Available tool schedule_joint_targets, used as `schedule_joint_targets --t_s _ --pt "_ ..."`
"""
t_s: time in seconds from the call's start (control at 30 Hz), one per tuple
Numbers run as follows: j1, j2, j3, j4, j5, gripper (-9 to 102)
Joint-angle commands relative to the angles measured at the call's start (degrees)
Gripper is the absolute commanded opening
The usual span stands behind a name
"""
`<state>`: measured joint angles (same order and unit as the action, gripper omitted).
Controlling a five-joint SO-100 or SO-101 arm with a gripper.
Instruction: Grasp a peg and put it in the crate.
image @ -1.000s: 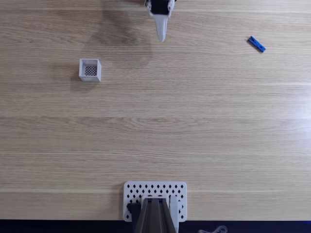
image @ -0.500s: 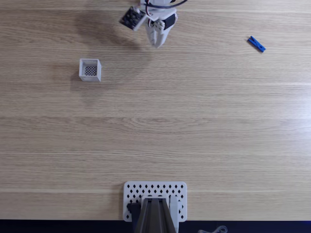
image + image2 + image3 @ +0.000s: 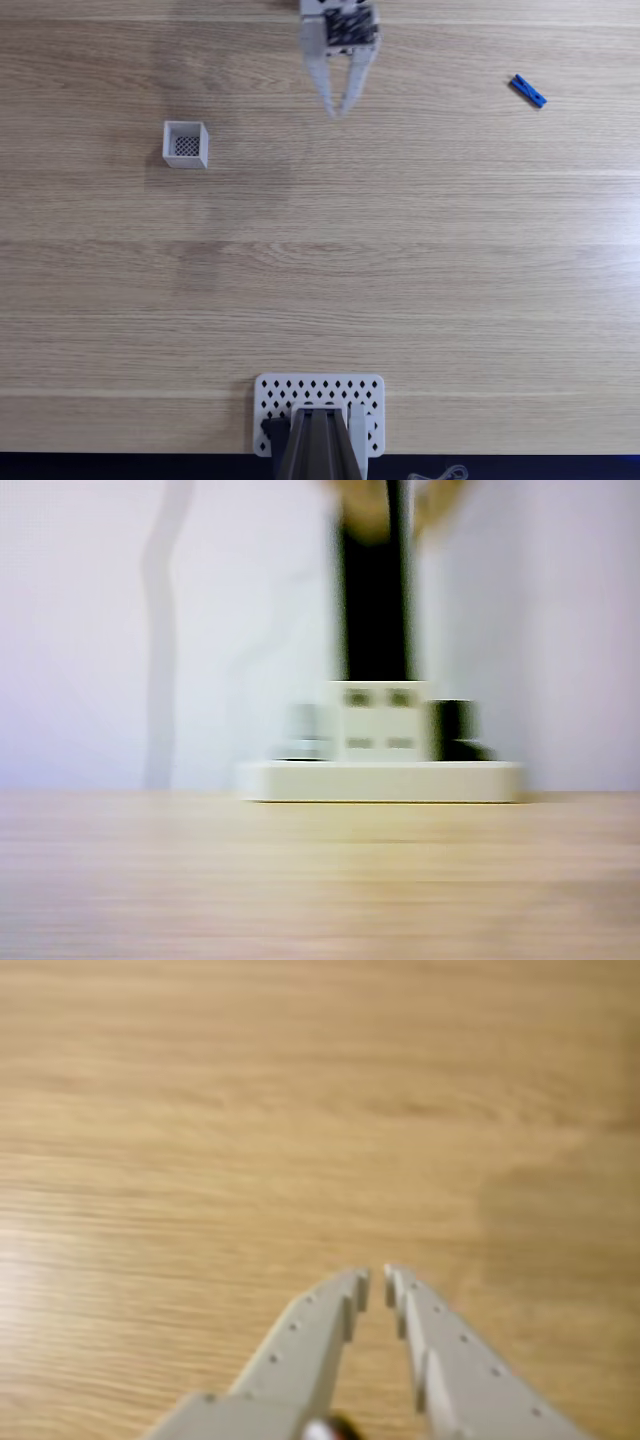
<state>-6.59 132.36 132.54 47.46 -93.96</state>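
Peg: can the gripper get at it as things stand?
Probably yes. In the fixed view the peg lies alone on bare table, right of the gripper, nothing between them. The fingertips nearly touch; it must open first.

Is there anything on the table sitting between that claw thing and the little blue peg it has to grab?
Nothing visible. In the fixed view the tool hangs at the top centre, the peg lies to its right, and between them is bare wooden table. The crate sits on the opposite side.
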Motion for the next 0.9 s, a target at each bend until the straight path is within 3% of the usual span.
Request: schedule_joint_targets --t_s 0.0,0.3,0.43,0.63,0.87 --pt "-3.4 -0.7 -10.5 3.0 -0.9 0" --pt "-30.6 -1.6 -17.7 27.2 1.1 0" --pt "-41.9 -1.8 -16.3 33.3 7.6 0" --pt "-56.6 -6.4 -9.7 27.0 17.6 0" --pt "-62.0 -16.3 -6.5 6.2 24.5 0"
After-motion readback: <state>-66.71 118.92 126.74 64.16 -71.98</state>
